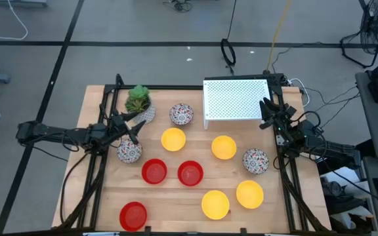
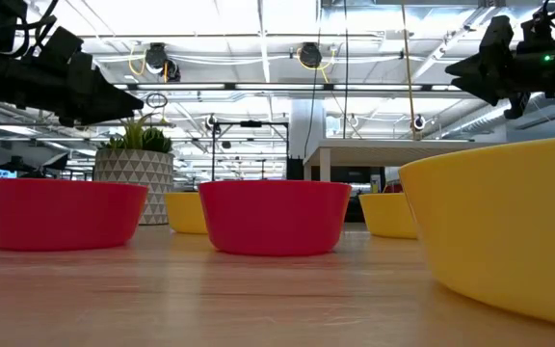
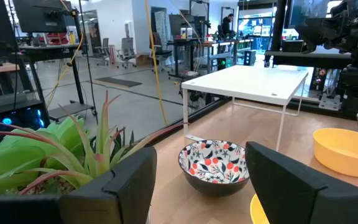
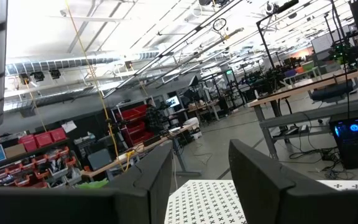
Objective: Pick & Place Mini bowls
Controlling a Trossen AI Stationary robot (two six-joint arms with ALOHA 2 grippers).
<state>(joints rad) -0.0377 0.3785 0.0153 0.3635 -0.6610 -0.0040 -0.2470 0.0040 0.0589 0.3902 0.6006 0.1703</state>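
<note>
Ten mini bowls stand upright on the wooden table: floral ones (image 1: 181, 114), (image 1: 129, 152), (image 1: 255, 160), yellow ones (image 1: 173, 139), (image 1: 224, 147), (image 1: 249, 193), (image 1: 215, 204) and red ones (image 1: 153, 171), (image 1: 190, 173), (image 1: 133, 216). My left gripper (image 1: 134, 131) hangs open above the table between the plant and the left floral bowl. Its wrist view faces the far floral bowl (image 3: 215, 163), which shows beyond the open left gripper (image 3: 201, 186). My right gripper (image 1: 265, 107) is open and raised over the right edge of the white stand; the wrist view shows the right gripper (image 4: 201, 180).
A green plant in a patterned pot (image 1: 138, 99) stands at the far left, close to my left gripper. A white perforated stand (image 1: 236, 99) takes up the far right of the table. Bare wood lies along the near left edge (image 1: 97, 196). Black frame rails run down both sides.
</note>
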